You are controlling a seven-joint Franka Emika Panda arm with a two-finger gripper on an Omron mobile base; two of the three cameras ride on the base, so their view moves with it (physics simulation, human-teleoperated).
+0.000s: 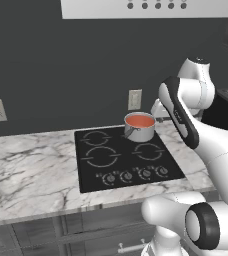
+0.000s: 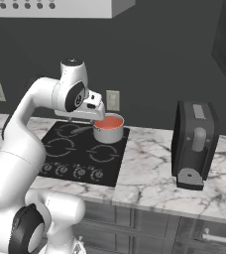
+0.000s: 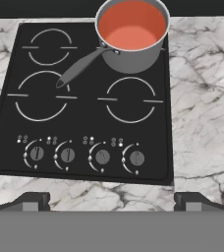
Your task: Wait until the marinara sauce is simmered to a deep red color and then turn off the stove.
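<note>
Hovering gripper (image 3: 112,202) spread wide (grasping nothing) above stove (image 3: 84,133), orange-red marinara sauce (image 3: 132,27) at its far right corner.

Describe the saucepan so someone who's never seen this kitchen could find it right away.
On the marble counter sits a black glass stove. The saucepan stands on its back right burner. It is the one shiny steel thing there, filled with orange-red marinara sauce.

The saucepan (image 2: 108,130) with orange-red marinara sauce (image 2: 109,122) stands on the stove (image 2: 80,152); a black coffee machine (image 2: 194,145) stands well apart.
</note>
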